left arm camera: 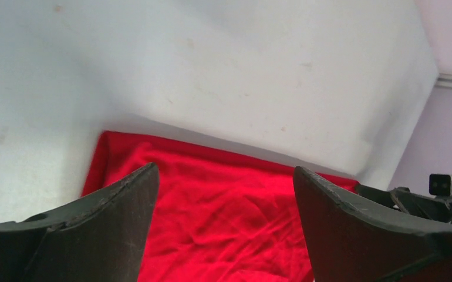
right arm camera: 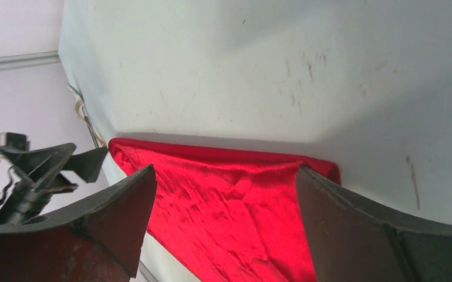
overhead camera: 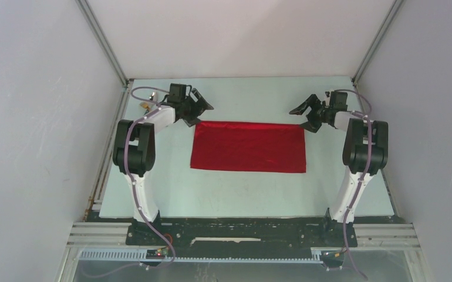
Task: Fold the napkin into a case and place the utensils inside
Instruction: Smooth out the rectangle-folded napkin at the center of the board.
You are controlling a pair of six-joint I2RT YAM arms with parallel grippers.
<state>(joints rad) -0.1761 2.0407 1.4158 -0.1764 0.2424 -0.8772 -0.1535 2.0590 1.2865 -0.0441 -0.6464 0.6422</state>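
Top view: napkin [overhead camera: 248, 147] lay flat in middle of table [overhead camera: 241, 197] as wide red rectangle, long edges running left-right. Left gripper [overhead camera: 195, 113] sat by its far-left corner, right gripper [overhead camera: 307, 116] by its far-right corner. Both were spread wide, holding nothing.

Left wrist view: fingers [left arm camera: 118, 200] were wide apart above creased cloth – far edge just beyond tips.

Right wrist view: fingers [right arm camera: 112, 205] were wide apart, empty, with cloth's far edge between them.
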